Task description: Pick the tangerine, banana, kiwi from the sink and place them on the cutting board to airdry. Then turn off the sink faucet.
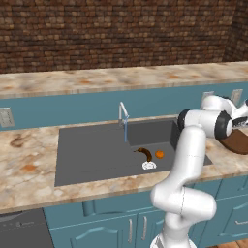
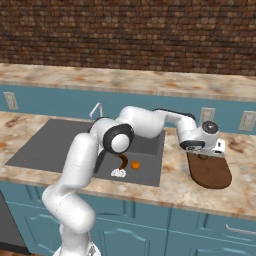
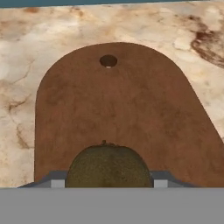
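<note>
My gripper (image 3: 108, 183) is shut on the kiwi (image 3: 108, 166), an olive-brown oval that sits between the fingers just above the far end of the dark brown cutting board (image 3: 118, 105). From the right base view, the gripper (image 2: 204, 155) hangs over the far end of the board (image 2: 214, 176), right of the sink (image 2: 45, 145). In the basin, the orange tangerine (image 2: 135, 164) and the dark curved banana (image 2: 123, 161) lie close together by the white drain (image 2: 118, 173). The silver faucet (image 1: 123, 114) runs a thin blue stream. The tangerine (image 1: 159, 154) and banana (image 1: 145, 153) also appear in the left base view.
Marble counter (image 1: 29, 160) surrounds the sink (image 1: 92, 150). Wall outlets (image 2: 246, 120) sit on the blue backsplash behind the board. A raised back counter (image 1: 116, 80) runs below the brick wall. My own arm (image 2: 140, 122) spans the sink's right side.
</note>
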Available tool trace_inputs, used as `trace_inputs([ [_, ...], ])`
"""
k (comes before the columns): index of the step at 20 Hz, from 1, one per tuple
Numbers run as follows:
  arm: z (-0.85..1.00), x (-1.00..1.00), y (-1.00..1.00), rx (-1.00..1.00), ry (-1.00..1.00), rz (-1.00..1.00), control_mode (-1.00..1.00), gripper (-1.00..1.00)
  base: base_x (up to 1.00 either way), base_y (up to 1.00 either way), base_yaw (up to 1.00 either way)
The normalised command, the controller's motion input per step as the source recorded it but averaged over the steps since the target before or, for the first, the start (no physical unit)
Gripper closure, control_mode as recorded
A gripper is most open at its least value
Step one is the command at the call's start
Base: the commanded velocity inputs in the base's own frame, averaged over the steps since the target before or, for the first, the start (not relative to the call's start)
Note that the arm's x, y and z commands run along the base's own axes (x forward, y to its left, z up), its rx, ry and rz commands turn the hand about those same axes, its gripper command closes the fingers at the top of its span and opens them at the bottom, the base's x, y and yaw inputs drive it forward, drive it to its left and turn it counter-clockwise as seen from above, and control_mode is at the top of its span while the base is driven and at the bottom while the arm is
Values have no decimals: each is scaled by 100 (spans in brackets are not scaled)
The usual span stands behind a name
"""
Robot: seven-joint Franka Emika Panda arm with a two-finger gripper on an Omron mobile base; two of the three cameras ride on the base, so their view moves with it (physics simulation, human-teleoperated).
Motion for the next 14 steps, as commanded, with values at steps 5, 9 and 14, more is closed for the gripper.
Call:
trace_inputs([
  [5,-23,25,-4,1,5,0,-100,100,0,0,0],
  [9,-12,12,-9,0,3,0,-100,-100,0,0,0],
  [14,14,0,-6,2,0,0,-100,-100,0,0,0],
])
